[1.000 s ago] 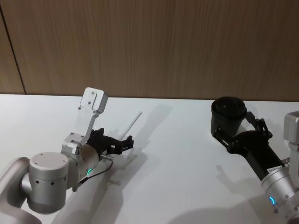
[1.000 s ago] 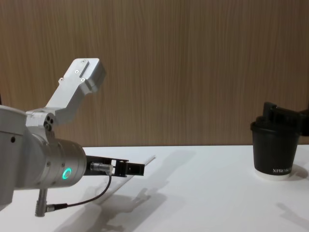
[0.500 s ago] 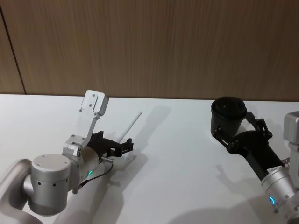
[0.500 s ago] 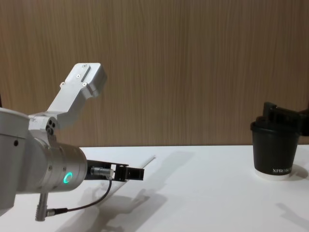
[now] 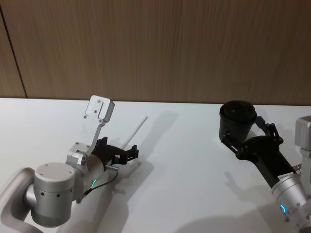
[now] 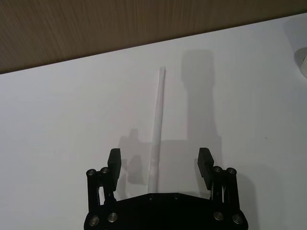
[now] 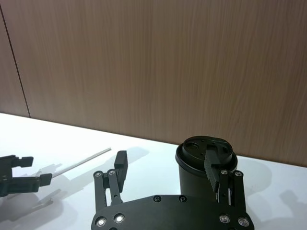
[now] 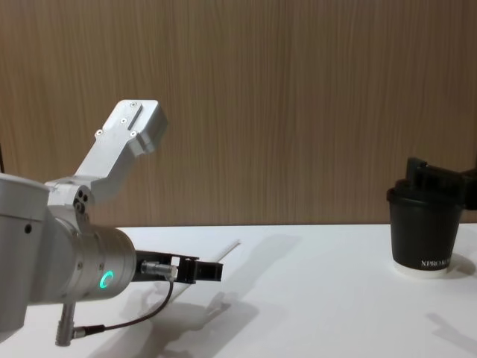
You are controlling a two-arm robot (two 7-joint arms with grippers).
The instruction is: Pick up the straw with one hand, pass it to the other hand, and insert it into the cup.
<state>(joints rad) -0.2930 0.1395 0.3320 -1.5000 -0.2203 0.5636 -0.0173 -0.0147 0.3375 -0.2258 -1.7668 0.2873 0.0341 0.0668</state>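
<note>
On the left half of the tabletop (image 5: 184, 194), toward its far edge, we see the straw (image 5: 138, 127) lying flat, slanting away toward the back edge. The left gripper (image 5: 130, 152) hangs low over the straw's near end, its fingers spread wide with the straw between them and neither one touching it. Toward the far edge on the right side, the cup (image 5: 237, 116) stands upright. The right gripper (image 5: 245, 132) is at the cup with its fingers apart; we cannot tell whether they touch it.
</note>
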